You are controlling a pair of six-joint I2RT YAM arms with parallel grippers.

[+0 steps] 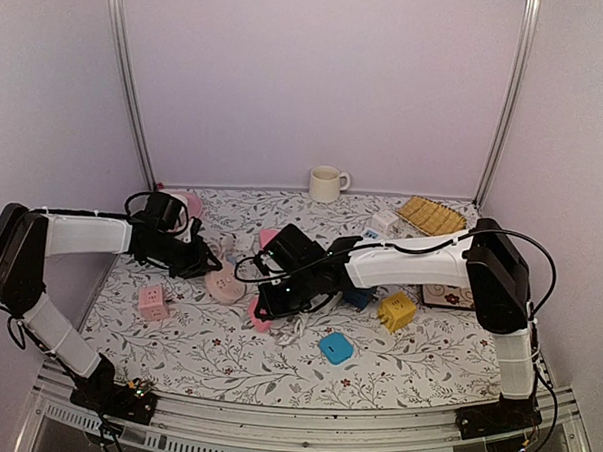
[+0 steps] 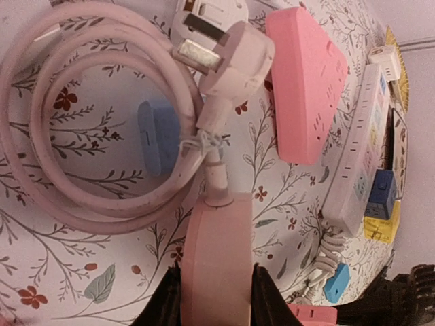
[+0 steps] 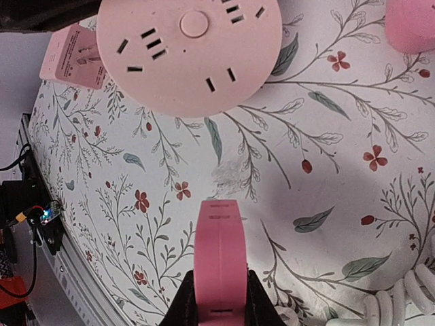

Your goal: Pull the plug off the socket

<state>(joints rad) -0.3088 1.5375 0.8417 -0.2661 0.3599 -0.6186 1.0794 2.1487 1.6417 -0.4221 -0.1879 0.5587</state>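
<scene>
Left pincer point(image 2: 216, 293) clamps round pink plastic socket point(image 2: 216, 244) edge-on; right wrist view shows right pincer point(image 3: 221, 299) clamping flat pink plug point(image 3: 221, 244). Floral-print worktop point(image 3: 326, 156).

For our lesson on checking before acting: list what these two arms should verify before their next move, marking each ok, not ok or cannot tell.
1. Left tool holds the round pink socket: ok, a finger on each side of its body.
2. Right tool holds the pink plug: ok, clamped between its fingers.
3. Plug is clear of the socket: ok, bare tablecloth shows between them.
4. Socket face is empty: ok, nothing sits in its visible slots.
5. White cord is clear of the right tool: cannot tell, it lies close at the frame edge.
</scene>
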